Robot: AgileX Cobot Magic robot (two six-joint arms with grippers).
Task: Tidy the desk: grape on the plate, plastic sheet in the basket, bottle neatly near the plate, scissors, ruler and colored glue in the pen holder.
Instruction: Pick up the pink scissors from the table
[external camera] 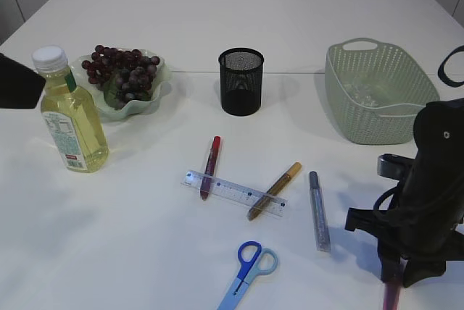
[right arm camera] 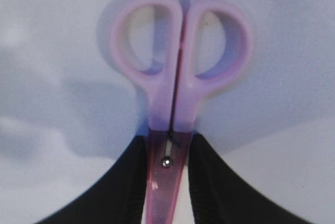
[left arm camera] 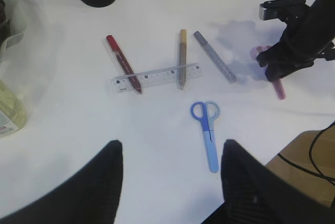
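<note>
Your right end effector is pinching the pink scissors at the pivot, one finger on each side of the blades, the handle loops pointing away from the wrist over bare table. In the exterior view that arm sits at the near right corner, well right of the pen holder, with a pink tip showing below it at the frame's bottom edge.

Your left end effector is spread wide and grips nothing; it hangs above the near table edge, short of the blue scissors.

Taking the pen holder as your landmark: just nearer than it lies the clear ruler, with the red glue pen crossing its left end and the gold glue pen crossing its right end. The silver glitter glue pen lies apart, nearer and to the right. The blue scissors lie nearest, at the front edge. To the holder's right stands the green basket, something clear inside it. To its left the grapes sit on the green plate, and the bottle stands upright just nearer than the plate.

Open table lies behind the holder and between the holder and the basket.
</note>
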